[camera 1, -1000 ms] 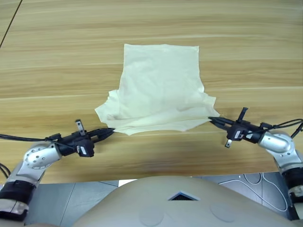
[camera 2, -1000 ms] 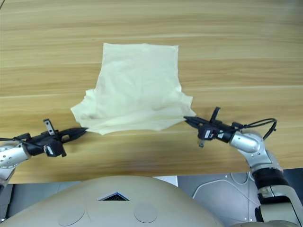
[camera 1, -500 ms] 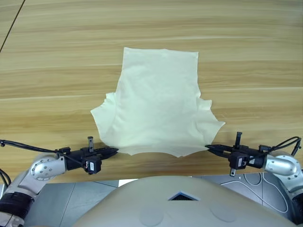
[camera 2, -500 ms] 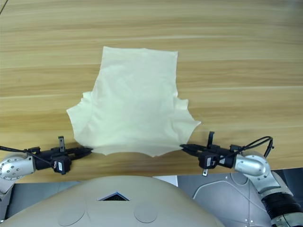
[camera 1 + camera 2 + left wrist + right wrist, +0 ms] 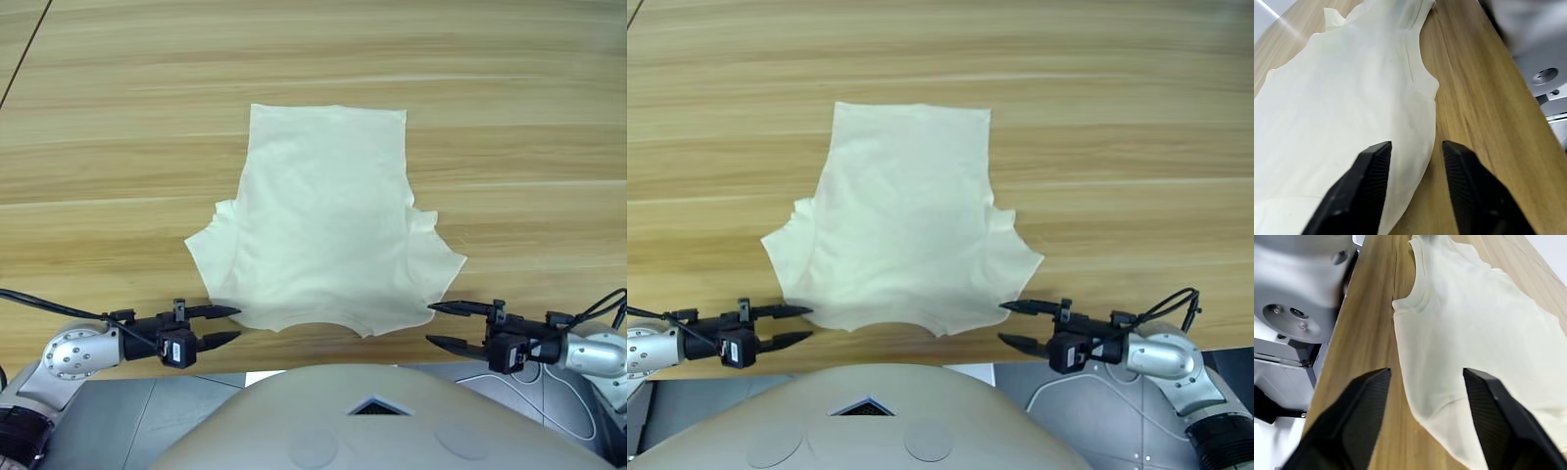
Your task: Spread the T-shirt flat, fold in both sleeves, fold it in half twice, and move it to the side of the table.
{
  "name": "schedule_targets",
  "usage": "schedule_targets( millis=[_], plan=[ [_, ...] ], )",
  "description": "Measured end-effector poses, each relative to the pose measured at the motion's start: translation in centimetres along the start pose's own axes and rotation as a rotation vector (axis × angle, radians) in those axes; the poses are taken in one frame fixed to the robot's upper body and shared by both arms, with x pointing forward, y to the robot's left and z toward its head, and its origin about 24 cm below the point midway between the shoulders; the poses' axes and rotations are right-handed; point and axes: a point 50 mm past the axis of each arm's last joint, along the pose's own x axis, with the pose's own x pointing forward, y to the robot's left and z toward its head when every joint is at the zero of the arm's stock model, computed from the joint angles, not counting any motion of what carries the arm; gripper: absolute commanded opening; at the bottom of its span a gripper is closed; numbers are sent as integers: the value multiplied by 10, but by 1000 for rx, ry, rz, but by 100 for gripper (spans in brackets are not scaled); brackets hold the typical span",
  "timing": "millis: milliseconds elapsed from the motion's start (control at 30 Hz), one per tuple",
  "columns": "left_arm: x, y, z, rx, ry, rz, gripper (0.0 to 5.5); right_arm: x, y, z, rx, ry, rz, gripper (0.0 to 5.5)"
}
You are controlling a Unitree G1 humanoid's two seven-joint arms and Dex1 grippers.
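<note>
- The T-shirt [image 5: 328, 215] lies spread on the table [image 5: 118, 117], hem toward the far side and collar edge [image 5: 323, 326] close to the near rim.
- The left gripper [image 5: 235, 323] sits just beside the near left corner of the cloth, its fingers spread and holding nothing.
- The right gripper [image 5: 431, 323] mirrors it at the near right corner, also spread and empty.
- The spreading step looks about done; folding in the sleeves seems next.
- Risk: the left sleeve [image 5: 211, 257] and right sleeve [image 5: 436, 255] are slightly bunched, so a pinch there could catch only one layer and leave an uneven fold.
- Risk: the collar edge is so near the table's rim that any tug toward the robot could drag the cloth over the edge.
- Risk: a low approach may push the thin fabric rather than grip it, wrinkling the flat body.
- Risk: if one arm pulls harder than the other, the whole garment could skew.
</note>
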Motion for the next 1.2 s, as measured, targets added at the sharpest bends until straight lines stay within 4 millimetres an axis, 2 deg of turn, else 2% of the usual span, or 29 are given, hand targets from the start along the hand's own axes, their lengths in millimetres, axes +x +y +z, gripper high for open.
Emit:
schedule_targets(
  millis=[67, 100, 200, 300, 367, 400, 433, 467, 600, 733, 867, 1200],
  plan=[
    [0, -3, 18, 1, -136, 0, 252, -6, -9, 10, -22, -56, -47, 362],
    [-3, -4, 35, 3, -261, 9, 252, -8, -18, 17, -34, -111, -103, 372],
    [-14, 11, 62, -5, -474, 104, 252, -14, -43, 26, -62, -167, -231, 425],
    [-24, 36, 67, 7, -543, 238, 252, -13, -75, 5, -49, -55, -390, 472],
    [-23, 48, 57, 13, -506, 310, 252, -9, -85, -9, -53, 36, -430, 508],
    [-22, 49, 55, 7, -498, 325, 252, -8, -85, -13, -52, 59, -433, 524],
    [-17, 52, 47, 0, -471, 355, 252, -5, -84, -30, -43, 164, -430, 536],
    [-14, 52, 44, -1, -457, 359, 252, -3, -82, -38, -39, 210, -421, 536],
    [-4, 56, 35, 12, -400, 381, 252, -2, -73, -55, -40, 319, -343, 536],
    [-3, 60, 32, 19, -384, 418, 252, -4, -75, -61, -68, 343, -349, 536],
    [-1, 61, 30, 14, -377, 426, 252, -15, -81, -70, -66, 398, -390, 536],
    [-3, 63, 28, 73, -313, 423, 252, -15, -78, -67, -69, 364, -381, 536]
  ],
)
